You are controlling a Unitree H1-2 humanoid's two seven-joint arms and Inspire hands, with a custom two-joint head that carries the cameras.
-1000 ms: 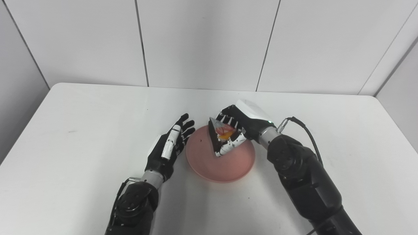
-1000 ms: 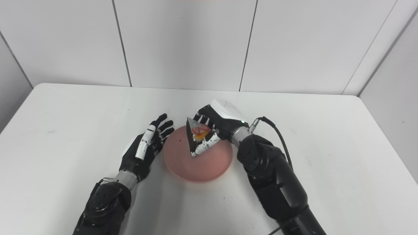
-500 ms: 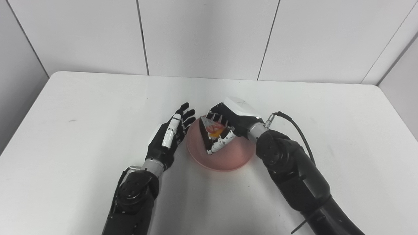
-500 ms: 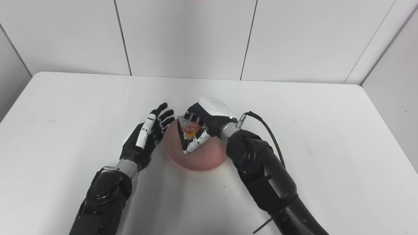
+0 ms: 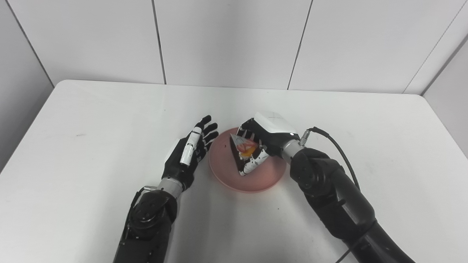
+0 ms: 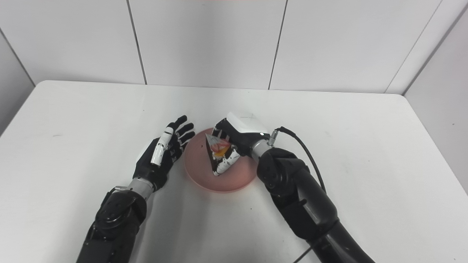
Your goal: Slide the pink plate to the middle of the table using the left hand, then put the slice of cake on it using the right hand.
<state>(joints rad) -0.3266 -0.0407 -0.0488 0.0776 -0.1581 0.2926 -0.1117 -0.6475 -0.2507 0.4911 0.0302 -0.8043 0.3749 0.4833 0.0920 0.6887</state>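
Note:
The pink plate (image 5: pixel 256 180) lies near the middle of the white table (image 5: pixel 91 120). My right hand (image 5: pixel 267 133) reaches over the plate's far side and is shut on the slice of cake (image 5: pixel 242 153), a dark wedge with white cream and red and orange fruit on top. The slice is tilted, its lower tip low over the plate's centre; I cannot tell whether it touches. My left hand (image 5: pixel 188 155) is open, fingers stretched out, flat beside the plate's left rim, holding nothing. In the right eye view the same slice of cake (image 6: pixel 218 152) hangs over the plate (image 6: pixel 201 175).
A black cable (image 5: pixel 334 142) loops from my right wrist over the table. White wall panels (image 5: pixel 226 40) stand behind the table's far edge, and the table's right edge (image 5: pixel 444 124) runs close to the side wall.
The camera tilted, shifting the whole picture up. My right hand carried the cake left over the plate, then a little right and lower toward its middle. The left hand and plate kept still.

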